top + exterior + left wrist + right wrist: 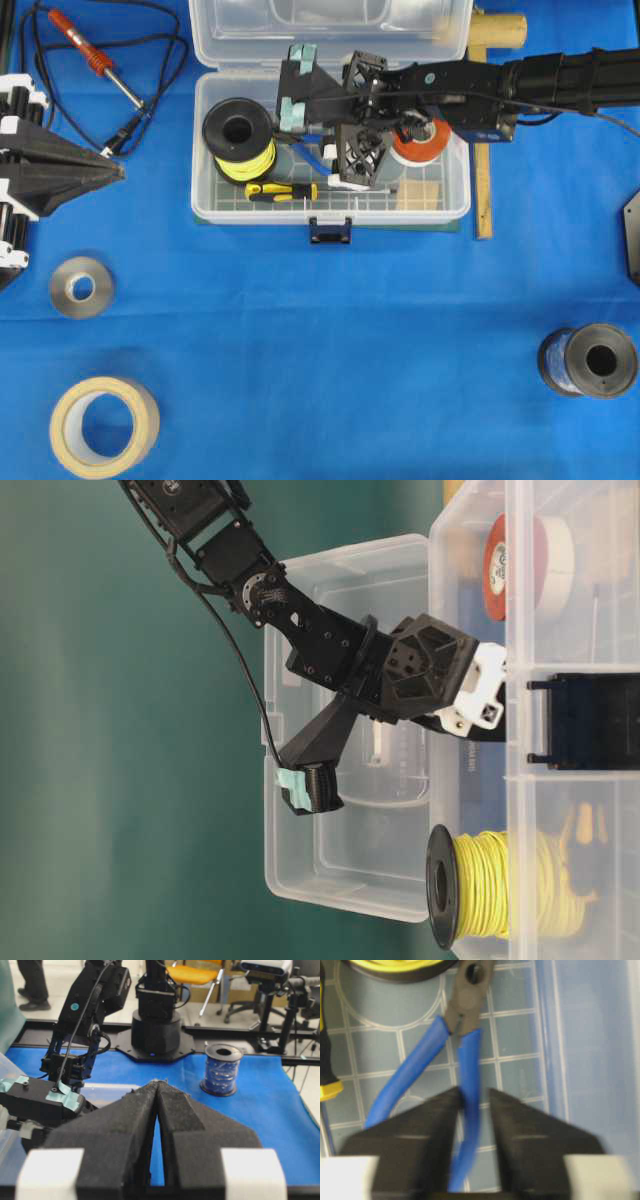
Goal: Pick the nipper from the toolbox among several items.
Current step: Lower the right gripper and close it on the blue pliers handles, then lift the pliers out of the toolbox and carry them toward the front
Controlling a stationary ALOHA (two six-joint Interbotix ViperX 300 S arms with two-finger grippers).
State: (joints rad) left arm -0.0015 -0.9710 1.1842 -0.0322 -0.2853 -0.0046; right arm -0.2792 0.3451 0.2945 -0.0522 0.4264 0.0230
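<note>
The clear toolbox (420, 214) stands open at the top middle. The nipper (466, 1007) lies on its gridded floor, with blue handles and dark jaws. My right gripper (473, 1091) reaches into the box from the right (293, 95). It is open. Its fingers straddle the nipper's right handle (469, 1065), which lies against the left finger with a gap to the right finger. In the overhead view the arm hides most of the nipper. My left gripper (118, 173) is shut and empty at the left of the table, outside the box; it also shows in the left wrist view (157, 1082).
In the box are a yellow wire spool (240, 135), a yellow-and-black screwdriver (283, 190) and a red tape roll (420, 145). On the cloth lie a soldering iron (90, 50), a grey roll (82, 287), masking tape (104, 427) and a blue wire spool (590, 362).
</note>
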